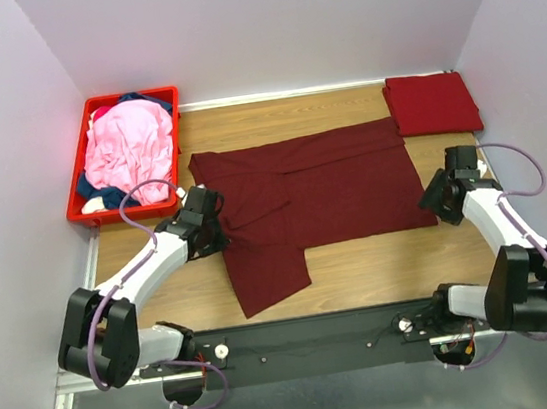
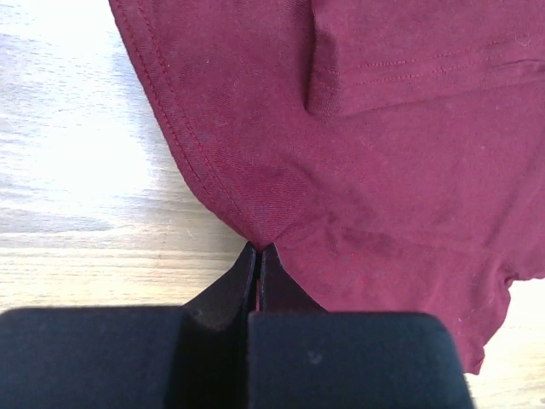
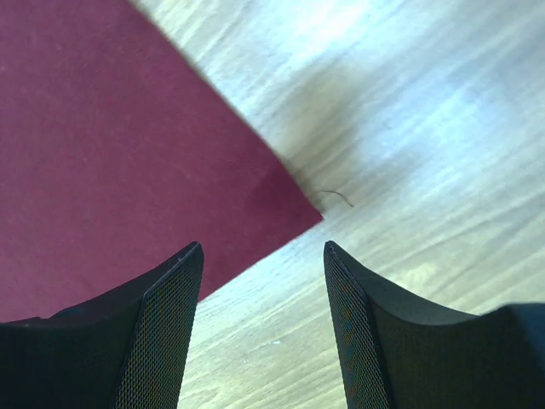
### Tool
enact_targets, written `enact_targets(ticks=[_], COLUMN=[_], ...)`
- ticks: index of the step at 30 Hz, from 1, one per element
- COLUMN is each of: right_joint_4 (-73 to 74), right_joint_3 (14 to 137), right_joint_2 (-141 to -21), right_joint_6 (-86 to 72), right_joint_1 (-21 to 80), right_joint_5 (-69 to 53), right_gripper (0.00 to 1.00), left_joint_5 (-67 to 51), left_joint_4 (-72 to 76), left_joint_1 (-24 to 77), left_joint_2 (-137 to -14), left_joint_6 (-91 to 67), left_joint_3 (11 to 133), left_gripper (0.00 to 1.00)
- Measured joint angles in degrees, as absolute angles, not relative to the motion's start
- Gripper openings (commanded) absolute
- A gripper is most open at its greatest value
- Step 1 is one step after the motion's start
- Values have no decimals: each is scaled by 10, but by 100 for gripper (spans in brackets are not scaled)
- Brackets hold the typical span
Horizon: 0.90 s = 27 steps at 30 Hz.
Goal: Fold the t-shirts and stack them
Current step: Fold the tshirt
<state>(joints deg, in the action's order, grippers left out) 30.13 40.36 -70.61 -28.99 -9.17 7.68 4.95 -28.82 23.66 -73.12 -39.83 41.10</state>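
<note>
Left claw [image 2: 258, 250] pinches the hem of the spread maroon t-shirt [image 1: 332, 192]; right claw [image 3: 262, 249] stands open.

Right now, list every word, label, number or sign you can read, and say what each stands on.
None: no text can be read in any view. The spread maroon t-shirt, the folded maroon t-shirt, the pink t-shirt, the red crate and the wooden table show no print, label or number.
</note>
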Motion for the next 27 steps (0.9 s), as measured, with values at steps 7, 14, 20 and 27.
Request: enact_targets(ticks=[7, 14, 20, 27], right_joint_4=[315, 315, 309, 293], right_joint_3=[402, 402, 402, 398], right_joint_2=[-700, -760, -787, -796], right_joint_6=[-302, -315, -317, -319], right_joint_1=[-127, -135, -135, -135], right_joint_5=[79, 76, 75, 70], right_gripper=[59, 47, 45, 38], left_joint_5=[43, 40, 40, 39], left_joint_4=[-286, -283, -283, -283], left_joint_1=[237, 237, 237, 237], left_joint_2=[-724, -706, -700, -698], left_joint_6=[-387, -385, -385, -385], left_joint_3=[411, 411, 411, 411], left_gripper=[0, 0, 0, 0])
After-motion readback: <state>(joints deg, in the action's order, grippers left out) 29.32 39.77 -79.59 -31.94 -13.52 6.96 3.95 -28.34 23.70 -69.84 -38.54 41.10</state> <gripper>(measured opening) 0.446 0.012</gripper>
